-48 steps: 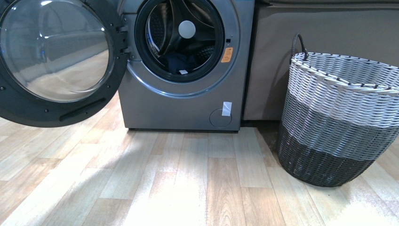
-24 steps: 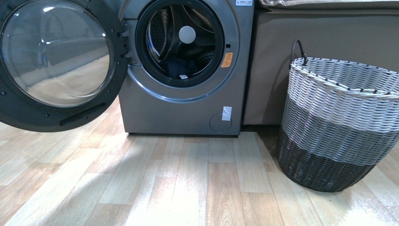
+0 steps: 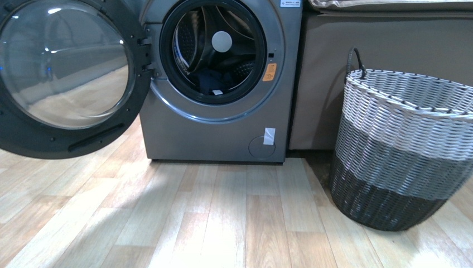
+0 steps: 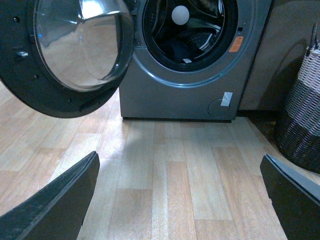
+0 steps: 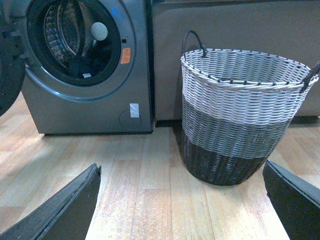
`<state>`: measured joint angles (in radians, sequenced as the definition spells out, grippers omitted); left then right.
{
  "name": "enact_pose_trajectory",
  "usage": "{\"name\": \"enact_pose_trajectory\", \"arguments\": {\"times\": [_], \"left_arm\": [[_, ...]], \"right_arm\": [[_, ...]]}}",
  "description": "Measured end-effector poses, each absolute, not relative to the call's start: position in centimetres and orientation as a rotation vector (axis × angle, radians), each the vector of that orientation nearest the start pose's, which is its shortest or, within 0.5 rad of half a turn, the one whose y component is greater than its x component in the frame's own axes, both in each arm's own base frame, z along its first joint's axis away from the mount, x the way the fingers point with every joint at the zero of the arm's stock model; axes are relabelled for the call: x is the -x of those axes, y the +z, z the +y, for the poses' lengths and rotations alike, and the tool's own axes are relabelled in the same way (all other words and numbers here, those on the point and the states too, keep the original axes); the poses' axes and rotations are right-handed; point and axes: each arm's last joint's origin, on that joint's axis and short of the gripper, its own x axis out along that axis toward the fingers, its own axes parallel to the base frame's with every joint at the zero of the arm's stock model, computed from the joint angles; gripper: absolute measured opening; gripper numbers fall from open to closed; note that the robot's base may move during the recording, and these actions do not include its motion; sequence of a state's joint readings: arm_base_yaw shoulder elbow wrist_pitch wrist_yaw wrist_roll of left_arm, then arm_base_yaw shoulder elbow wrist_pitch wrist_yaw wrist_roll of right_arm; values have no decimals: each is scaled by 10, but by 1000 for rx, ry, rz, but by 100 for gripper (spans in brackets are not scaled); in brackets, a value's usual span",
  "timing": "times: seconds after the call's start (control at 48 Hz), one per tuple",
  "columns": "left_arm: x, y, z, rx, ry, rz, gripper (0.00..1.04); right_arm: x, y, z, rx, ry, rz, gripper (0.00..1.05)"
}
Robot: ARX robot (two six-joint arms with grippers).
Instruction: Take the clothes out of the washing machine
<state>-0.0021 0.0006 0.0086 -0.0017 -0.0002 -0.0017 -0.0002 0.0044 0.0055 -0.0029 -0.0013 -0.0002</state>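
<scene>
While clothes seemingly lie in washing machine | left pincer spread wide, empty | right pincer likewise

Plank floor bears washing machine and basket.

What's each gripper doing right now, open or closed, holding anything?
Left gripper: open, holding nothing.
Right gripper: open, holding nothing.

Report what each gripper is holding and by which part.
Nothing. The left gripper and right gripper both have open, empty jaws; the clothes lie inside the washing machine.
</scene>
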Motion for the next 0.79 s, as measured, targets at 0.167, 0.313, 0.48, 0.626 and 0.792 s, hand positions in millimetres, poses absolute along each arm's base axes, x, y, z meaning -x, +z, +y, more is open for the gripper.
{"name": "enact_pose_trajectory", "arguments": {"times": [0.167, 0.313, 0.48, 0.626, 0.792], "left_arm": [[-97, 166, 0, 2, -2, -7, 98], [-97, 166, 0, 2, -1, -6, 98], [-97, 166, 0, 2, -2, -6, 98], [-97, 166, 0, 2, -2, -6, 98], [-97, 166, 0, 2, -1, -5, 98]], "right_arm": [[-98, 165, 0, 0, 0, 2, 97], [-98, 165, 0, 0, 0, 2, 97], [-98, 165, 0, 0, 1, 2, 97], [-98, 165, 0, 0, 1, 2, 97], [-98, 165, 0, 0, 2, 2, 97]]}}
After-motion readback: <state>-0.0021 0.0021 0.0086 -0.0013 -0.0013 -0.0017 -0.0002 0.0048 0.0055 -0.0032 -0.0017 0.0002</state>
